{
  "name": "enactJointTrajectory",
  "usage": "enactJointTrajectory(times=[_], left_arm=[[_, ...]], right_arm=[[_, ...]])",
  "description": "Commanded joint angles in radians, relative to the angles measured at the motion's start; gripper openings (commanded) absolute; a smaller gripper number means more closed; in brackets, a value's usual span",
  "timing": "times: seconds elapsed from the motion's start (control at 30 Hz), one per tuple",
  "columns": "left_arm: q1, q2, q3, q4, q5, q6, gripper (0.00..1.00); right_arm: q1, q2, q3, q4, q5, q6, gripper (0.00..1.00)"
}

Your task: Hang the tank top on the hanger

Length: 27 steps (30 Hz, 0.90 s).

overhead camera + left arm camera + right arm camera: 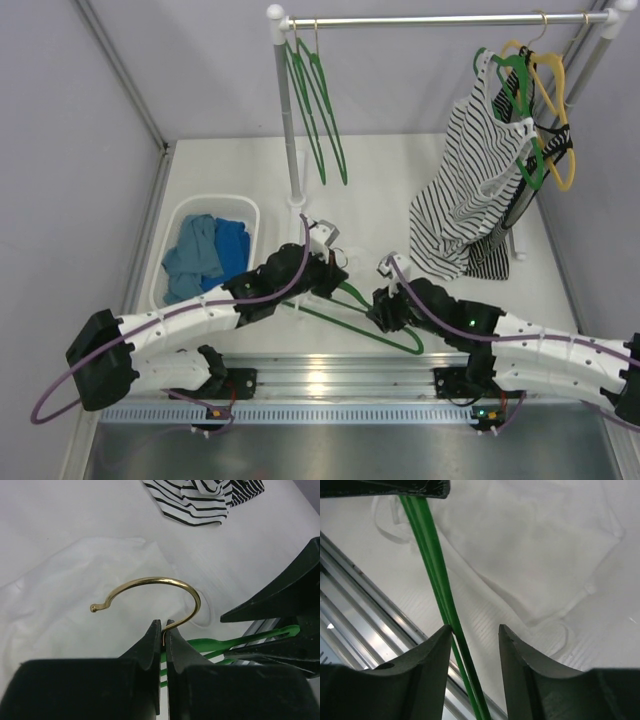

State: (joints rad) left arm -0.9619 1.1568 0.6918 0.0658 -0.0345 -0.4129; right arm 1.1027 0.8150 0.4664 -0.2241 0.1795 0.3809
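left gripper (pixel 163 626) jaws pinching hanger (pixel 210 644) hook stem | right gripper (pixel 475 632) jaws spread, green bar at their 9 o'clock | tank top (pixel 75 585) flat on table (pixel 50 515), 12 o'clock beyond hook | progress: hanger gripped, straps not yet threaded

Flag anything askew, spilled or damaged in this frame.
The striped top hangs lopsided near the right end of the rail. It slumps off to one side and its hem pools on the table instead of hanging free. Nothing looks spilled or broken.

no text, label, brand or number can be read
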Motion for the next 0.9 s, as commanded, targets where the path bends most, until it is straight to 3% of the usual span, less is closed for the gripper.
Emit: enactJointTrajectory(times=[0.0,0.13,0.27,0.37,0.53,0.7,0.87], left_arm=[[-0.014,-0.006,0.032,-0.011,-0.033,0.016,0.0],[-0.026,-0.002,0.034,-0.012,-0.031,0.022,0.0],[-0.037,-0.005,0.038,-0.009,-0.03,0.032,0.0],[-0.041,-0.005,0.041,-0.011,-0.033,0.042,0.0],[-0.047,-0.012,0.041,-0.015,-0.039,0.043,0.0],[-0.047,-0.012,0.046,-0.021,-0.047,0.046,0.0],[-0.051,-0.011,0.049,-0.021,-0.053,0.046,0.0]], right_arm=[[0.016,-0.03,0.101,-0.107,0.153,0.065,0.44],[0.01,-0.03,0.178,-0.251,0.288,0.16,0.51],[-0.021,0.022,0.233,-0.369,0.336,0.275,0.5],[-0.055,0.052,0.23,-0.388,0.324,0.297,0.42],[-0.181,0.067,0.154,-0.337,0.169,0.277,0.31],[-0.268,0.085,0.092,-0.304,0.063,0.283,0.3],[-0.268,0.116,0.048,-0.27,0.051,0.308,0.29]])
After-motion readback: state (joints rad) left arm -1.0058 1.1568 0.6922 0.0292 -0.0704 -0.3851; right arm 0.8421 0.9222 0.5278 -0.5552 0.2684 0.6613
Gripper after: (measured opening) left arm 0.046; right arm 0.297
